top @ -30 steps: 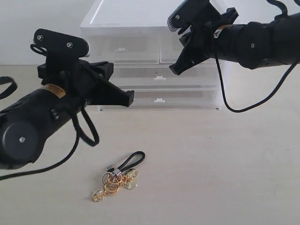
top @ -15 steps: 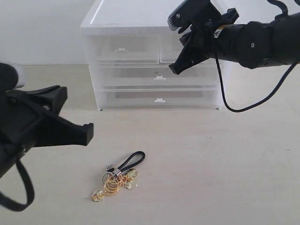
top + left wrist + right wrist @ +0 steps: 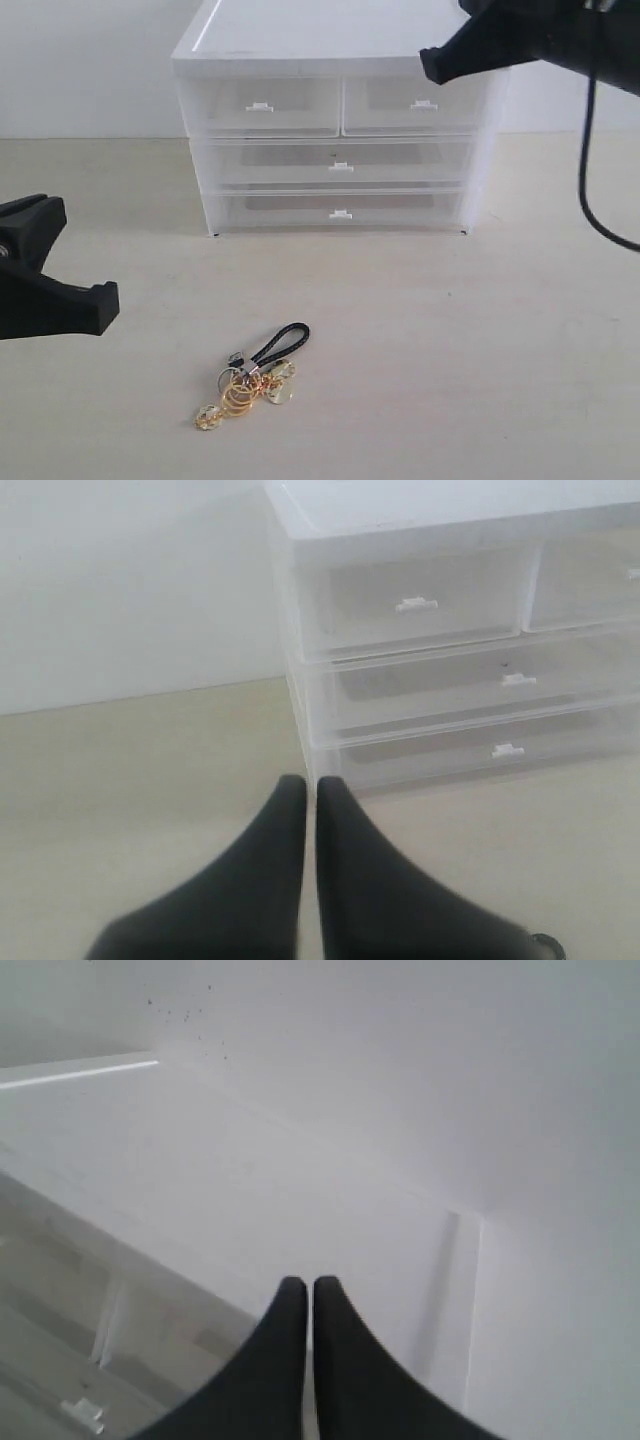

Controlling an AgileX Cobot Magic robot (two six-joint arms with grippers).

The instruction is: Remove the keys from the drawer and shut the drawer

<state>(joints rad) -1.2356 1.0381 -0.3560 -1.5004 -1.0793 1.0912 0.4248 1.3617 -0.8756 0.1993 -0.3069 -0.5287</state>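
The keys (image 3: 250,375), thin gold rings and round discs on a black braided cord loop, lie on the matte beige bench (image 3: 450,330), well in front of the plastic cabinet (image 3: 300,40). The drawer (image 3: 262,107) (frosted, with a small white tab) sits flush. The left hand (image 3: 310,785) and right hand (image 3: 310,1285) are pinched together, empty.

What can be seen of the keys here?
The keys are a small bunch of gold rings and round gold pieces, metal by their shine, on a black braided cord loop. They lie flat on the pale table, in front of the translucent drawer unit and well apart from it, cord end toward the unit. Only the table touches them.
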